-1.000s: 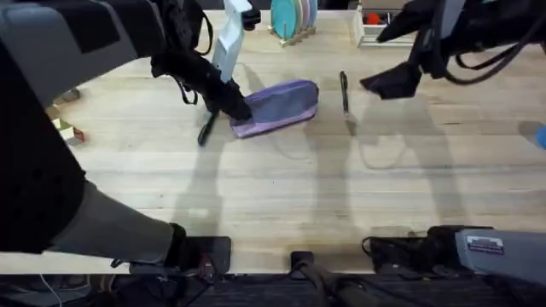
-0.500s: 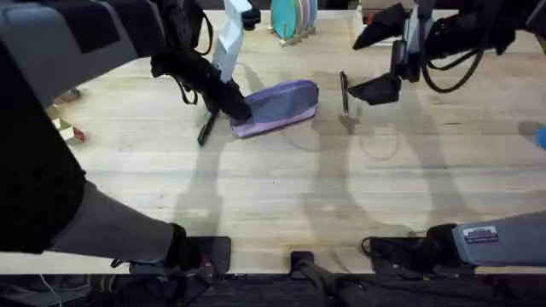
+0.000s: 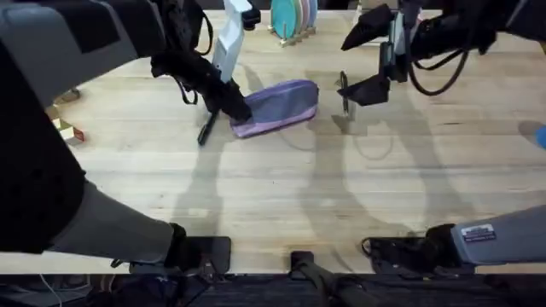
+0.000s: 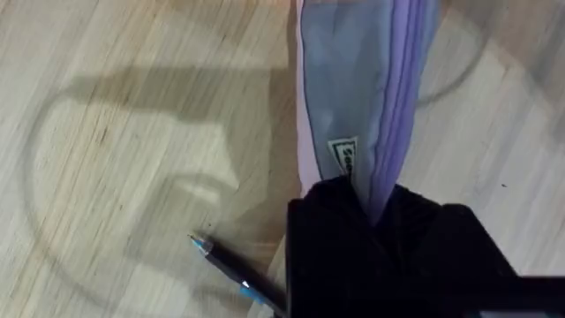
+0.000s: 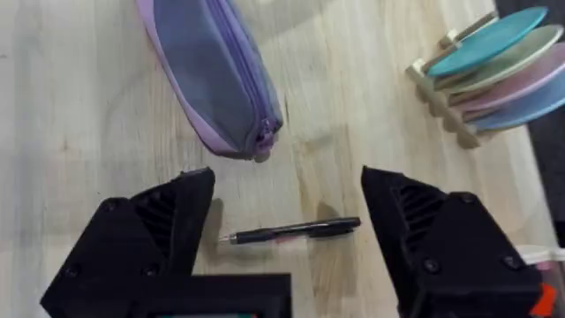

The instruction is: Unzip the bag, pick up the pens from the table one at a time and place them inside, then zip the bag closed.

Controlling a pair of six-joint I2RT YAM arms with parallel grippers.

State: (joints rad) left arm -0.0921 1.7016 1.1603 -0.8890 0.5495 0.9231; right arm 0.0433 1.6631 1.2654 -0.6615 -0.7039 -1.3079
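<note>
Bag (image 3: 277,106): lay on the far middle of the worktop (image 3: 273,188), its zip along the top; it looked zipped.
Left claw (image 3: 232,107): clenched on the bag's left end, pinching the fabric by the zip (image 4: 388,190).
Right claw (image 5: 287,231): spread wide, hanging over the pen (image 5: 296,230) right of the bag; not touching it.
Second pen (image 3: 206,130): lay on the worktop just left of the bag, beside the left claw.
Dish rack (image 3: 293,19): stood at the far edge.
</note>
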